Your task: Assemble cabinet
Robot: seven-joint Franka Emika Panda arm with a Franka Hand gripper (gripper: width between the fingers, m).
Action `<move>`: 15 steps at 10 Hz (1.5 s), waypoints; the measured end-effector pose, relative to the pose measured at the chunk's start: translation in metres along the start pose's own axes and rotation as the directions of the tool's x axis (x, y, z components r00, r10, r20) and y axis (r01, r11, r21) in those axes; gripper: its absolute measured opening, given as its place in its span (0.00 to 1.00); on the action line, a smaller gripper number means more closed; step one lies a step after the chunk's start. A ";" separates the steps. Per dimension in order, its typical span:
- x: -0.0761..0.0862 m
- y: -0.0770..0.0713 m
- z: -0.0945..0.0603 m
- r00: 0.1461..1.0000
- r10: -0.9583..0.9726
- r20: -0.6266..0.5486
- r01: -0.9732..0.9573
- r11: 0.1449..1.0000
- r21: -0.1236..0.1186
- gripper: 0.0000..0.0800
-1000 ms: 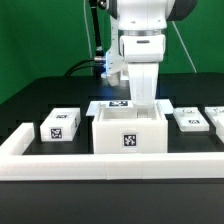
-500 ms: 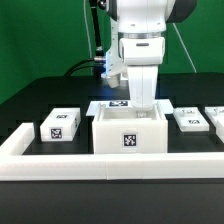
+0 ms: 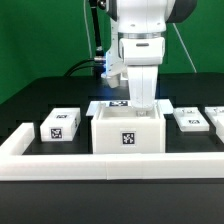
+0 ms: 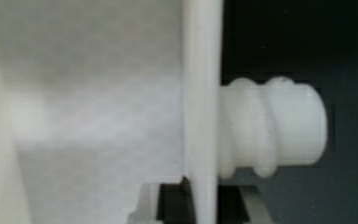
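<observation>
The cabinet box, large, white and open-topped with a tag on its front, stands in the middle of the table just behind the rail. My gripper reaches down at its back wall, near the exterior view's right corner, and one fingertip shows inside the box. In the wrist view the thin white wall runs between my dark fingers, which press on both sides of it. A ribbed round white peg sticks out from that wall.
A small white tagged box lies at the exterior view's left. A flat tagged panel and another part lie at the right. The marker board lies behind the cabinet. A long low white rail runs along the front.
</observation>
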State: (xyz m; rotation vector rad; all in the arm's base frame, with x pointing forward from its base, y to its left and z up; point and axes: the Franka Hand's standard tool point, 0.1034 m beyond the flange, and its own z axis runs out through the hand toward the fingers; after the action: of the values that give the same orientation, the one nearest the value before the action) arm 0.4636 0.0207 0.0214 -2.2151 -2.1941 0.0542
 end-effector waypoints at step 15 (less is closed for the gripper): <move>0.098 0.059 -0.004 0.998 -0.002 -0.065 -0.001 0.999 -0.053 0.04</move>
State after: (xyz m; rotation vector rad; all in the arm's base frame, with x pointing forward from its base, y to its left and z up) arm 0.5235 0.1179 0.0219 -2.2095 -2.1872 -0.0751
